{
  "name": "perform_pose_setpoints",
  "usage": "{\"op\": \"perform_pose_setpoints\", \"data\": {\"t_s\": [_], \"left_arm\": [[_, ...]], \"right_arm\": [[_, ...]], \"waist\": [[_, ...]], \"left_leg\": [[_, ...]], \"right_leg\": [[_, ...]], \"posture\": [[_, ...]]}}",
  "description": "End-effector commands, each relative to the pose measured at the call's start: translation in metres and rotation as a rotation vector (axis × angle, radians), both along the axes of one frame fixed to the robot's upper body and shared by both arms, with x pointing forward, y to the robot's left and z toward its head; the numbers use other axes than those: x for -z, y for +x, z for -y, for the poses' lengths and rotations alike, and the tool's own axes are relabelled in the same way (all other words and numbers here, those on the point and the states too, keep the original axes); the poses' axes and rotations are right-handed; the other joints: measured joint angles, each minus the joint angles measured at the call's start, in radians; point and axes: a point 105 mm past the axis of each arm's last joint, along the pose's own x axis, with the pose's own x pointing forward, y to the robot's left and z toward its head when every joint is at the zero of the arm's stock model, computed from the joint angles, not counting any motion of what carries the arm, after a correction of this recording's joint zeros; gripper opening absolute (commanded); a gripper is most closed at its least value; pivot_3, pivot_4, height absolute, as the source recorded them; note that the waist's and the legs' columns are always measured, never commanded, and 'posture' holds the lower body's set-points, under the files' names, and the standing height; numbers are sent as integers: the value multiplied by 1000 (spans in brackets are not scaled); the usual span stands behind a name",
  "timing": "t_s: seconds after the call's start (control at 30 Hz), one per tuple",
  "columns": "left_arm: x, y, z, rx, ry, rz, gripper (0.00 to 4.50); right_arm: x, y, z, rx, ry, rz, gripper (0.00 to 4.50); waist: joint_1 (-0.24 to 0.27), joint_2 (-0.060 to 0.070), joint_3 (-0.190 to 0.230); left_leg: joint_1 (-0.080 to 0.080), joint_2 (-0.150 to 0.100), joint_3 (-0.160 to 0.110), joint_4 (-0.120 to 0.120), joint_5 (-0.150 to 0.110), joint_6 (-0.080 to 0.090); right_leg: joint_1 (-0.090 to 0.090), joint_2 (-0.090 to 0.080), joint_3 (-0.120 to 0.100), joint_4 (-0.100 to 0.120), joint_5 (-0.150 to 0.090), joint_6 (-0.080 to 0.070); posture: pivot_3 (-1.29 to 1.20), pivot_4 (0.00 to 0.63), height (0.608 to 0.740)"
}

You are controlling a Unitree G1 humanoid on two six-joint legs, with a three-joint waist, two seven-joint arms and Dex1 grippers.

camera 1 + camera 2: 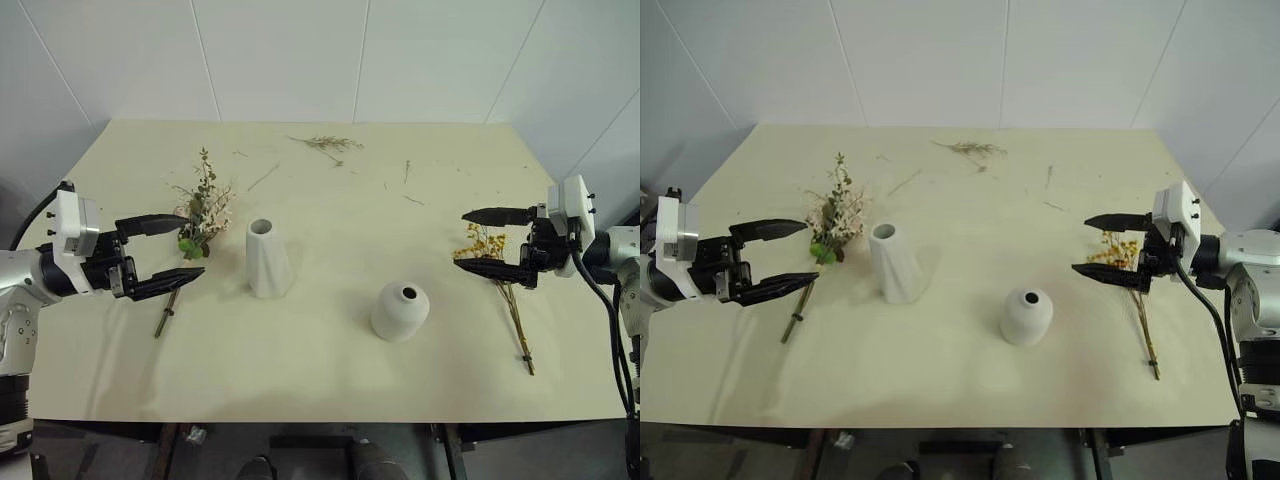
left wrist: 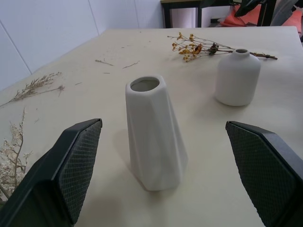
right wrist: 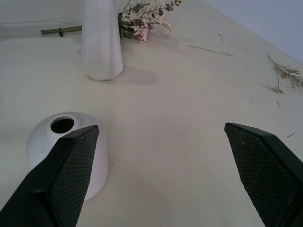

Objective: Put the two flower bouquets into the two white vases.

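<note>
Starting out: both bouquets lie flat; lower your wide-spread left gripper (image 1: pixel 180 255) (right gripper (image 1: pixel 477 240) likewise empty) onto the pink bunch's (image 1: pixel 202 215) stems.

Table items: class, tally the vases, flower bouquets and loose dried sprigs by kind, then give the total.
Matte white ceramic vases: 2, tall faceted, squat domed
Flower bouquets: 2, bushy pink-and-white, slim yellow
Loose dried sprig: 1
Total: 5
</note>
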Motion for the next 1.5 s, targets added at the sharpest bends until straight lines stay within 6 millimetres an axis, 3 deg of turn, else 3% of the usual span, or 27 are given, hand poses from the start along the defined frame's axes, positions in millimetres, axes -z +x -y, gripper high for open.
{"op": "perform_pose_setpoints", "data": {"t_s": [0.03,0.27,0.47,0.53,0.63,0.73,1.07,1.3,1.5], "left_arm": [[-11,-3,-1,2,13,49,4471],[7,3,-11,-86,-26,38,4471],[18,9,-44,-353,28,-8,4471],[21,16,-57,-521,42,-56,4471],[27,20,-60,-666,94,-152,4471],[40,23,-63,-847,171,-406,4471],[44,46,-41,-906,271,-643,4471],[46,59,-46,-959,305,-710,4471],[71,63,-44,-951,356,-784,4471]], "right_arm": [[-18,-9,5,-8,-30,49,4500],[-16,-6,4,-4,-35,39,4500],[-13,1,-2,-22,-35,35,4500],[-14,4,-5,-32,-29,41,4500],[-17,9,-9,-48,-16,60,4500],[-18,15,-9,-59,0,76,4500],[-15,9,-23,-114,24,96,4500],[-11,1,-33,-132,49,107,4500],[-8,-6,-38,-144,62,104,4500]], "waist": [[0,0,0],[-3,0,0],[-4,0,0],[-2,0,0],[-2,0,0],[1,0,0],[-4,0,0],[-8,0,0],[-1,0,0]], "left_leg": [[0,0,0,0,0,0],[1,0,0,2,0,0],[1,0,0,2,0,0],[1,0,0,2,0,0],[1,0,0,2,0,0],[0,0,-1,3,0,0],[0,-1,-2,2,0,0],[0,-1,-2,4,1,-1],[0,-2,-2,6,1,-1]], "right_leg": [[0,0,0,0,0,0],[0,0,0,2,0,0],[0,0,1,3,0,0],[0,0,0,3,0,0],[0,0,0,3,0,0],[0,0,0,3,0,0],[0,0,-1,5,-1,1],[0,1,-1,7,-1,1],[0,1,-1,8,-1,1]], "posture": [[0,150,740],[0,150,740],[0,150,740],[0,150,740],[0,150,740],[0,150,740],[0,150,740],[0,150,740],[0,150,740]]}}
